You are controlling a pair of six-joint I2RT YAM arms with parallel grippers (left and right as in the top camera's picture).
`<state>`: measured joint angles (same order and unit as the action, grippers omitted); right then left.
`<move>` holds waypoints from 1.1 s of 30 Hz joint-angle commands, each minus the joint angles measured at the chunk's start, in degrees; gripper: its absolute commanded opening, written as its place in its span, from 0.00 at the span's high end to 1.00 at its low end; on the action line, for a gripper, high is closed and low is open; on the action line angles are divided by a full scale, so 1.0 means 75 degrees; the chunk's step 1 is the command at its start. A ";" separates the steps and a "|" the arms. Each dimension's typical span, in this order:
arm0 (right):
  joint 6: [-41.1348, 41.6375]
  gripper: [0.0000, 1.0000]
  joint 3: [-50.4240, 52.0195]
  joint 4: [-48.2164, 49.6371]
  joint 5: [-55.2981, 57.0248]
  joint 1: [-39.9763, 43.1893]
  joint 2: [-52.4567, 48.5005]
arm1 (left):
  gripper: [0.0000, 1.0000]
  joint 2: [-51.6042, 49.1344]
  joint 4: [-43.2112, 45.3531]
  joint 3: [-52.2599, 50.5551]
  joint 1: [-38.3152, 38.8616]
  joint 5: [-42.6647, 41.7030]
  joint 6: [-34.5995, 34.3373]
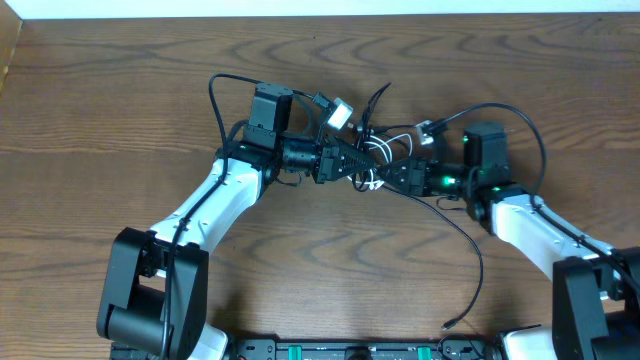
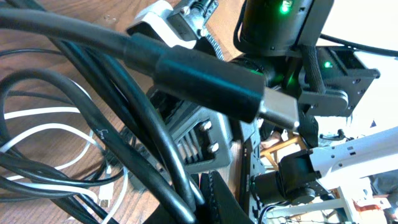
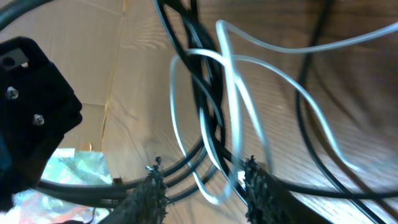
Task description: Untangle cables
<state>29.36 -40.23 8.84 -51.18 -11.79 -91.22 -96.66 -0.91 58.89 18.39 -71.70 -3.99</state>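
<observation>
So, right gripper fingers spread apart at the bottom of the wrist view, white cable and black strands looping loose through the gap. Left gripper clamped tight, buried in the knot; can't tell what's caught in it. Whole mess of cables bunched mid-frame overhead above the table, one black cord trailing toward bottom centre.
</observation>
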 commanded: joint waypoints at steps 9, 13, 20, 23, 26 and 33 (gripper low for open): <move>0.0338 0.99 -0.0020 0.0976 -0.0105 -0.0178 -0.0134 | 0.92 0.0061 0.0050 0.0070 -0.0020 -0.0189 0.0189; -0.0178 0.99 -0.0023 0.1999 -0.1719 0.0653 0.0128 | 0.92 0.0058 -0.0475 0.0070 -0.0023 0.1673 0.0187; -0.0274 0.99 -0.0020 0.1303 -0.1673 0.3089 0.1495 | 0.92 0.0058 -0.1827 0.0070 -0.0023 0.7274 -0.1545; -0.0358 0.99 -0.0020 0.0997 -0.1623 0.3713 0.1859 | 0.92 0.0058 -0.1813 0.0070 -0.0023 0.8008 -0.2285; -0.0446 0.99 -0.0020 0.0804 -0.1617 0.4039 0.2037 | 0.93 0.0058 -0.1830 0.0067 -0.0023 0.8690 -0.3037; -0.0641 0.96 -0.0020 0.0251 -0.1594 0.4450 0.2081 | 0.92 0.0058 -0.1821 0.0067 -0.0020 0.8641 -0.4500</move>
<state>27.29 -40.05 13.30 -62.78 21.54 -76.36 -96.66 -16.49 58.96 18.48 -3.86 -33.34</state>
